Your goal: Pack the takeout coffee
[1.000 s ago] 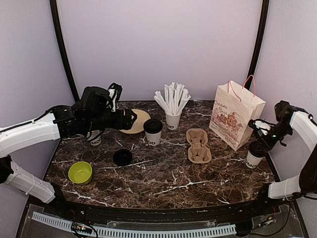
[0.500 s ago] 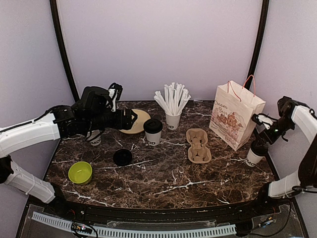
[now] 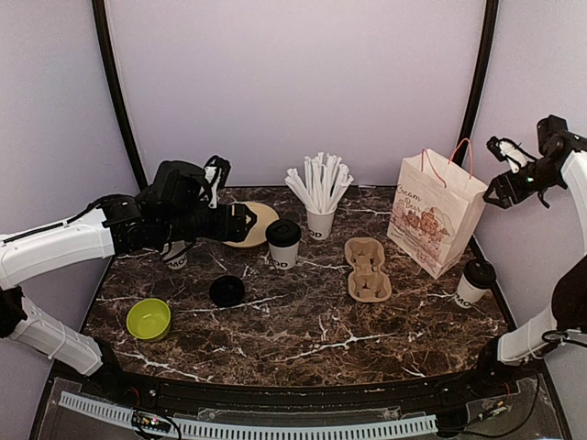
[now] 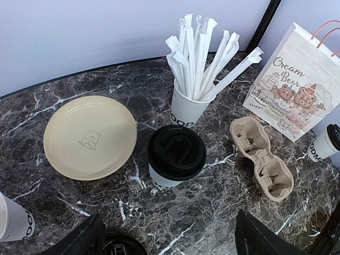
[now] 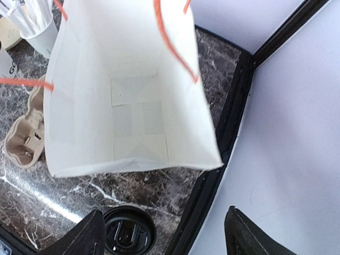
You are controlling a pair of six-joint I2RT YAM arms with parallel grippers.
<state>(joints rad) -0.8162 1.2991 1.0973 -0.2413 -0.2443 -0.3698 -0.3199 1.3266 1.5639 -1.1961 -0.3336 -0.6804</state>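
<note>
Dark marble table (image 3: pixel 303 339), lilac walls. Both coffees stand upright, lids skyward: centre coffee (image 3: pixel 283 243) mid-table, right coffee (image 3: pixel 474 280) beside the bag (image 3: pixel 436 215). Right gripper (image 3: pixel 500 174) hangs high beside the bag, left gripper (image 3: pixel 240 221) reaches level; both splayed, empty.

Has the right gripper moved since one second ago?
Yes. The right gripper rose from the lidded cup up to the paper bag's top.

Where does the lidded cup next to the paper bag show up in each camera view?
Top external: lidded cup at far right, nearer than the paper bag.
Left wrist: cup at the right edge, below the bag.
Right wrist: cup at the bottom edge, below the bag's open mouth.
Shared landmark: the bag.
</note>
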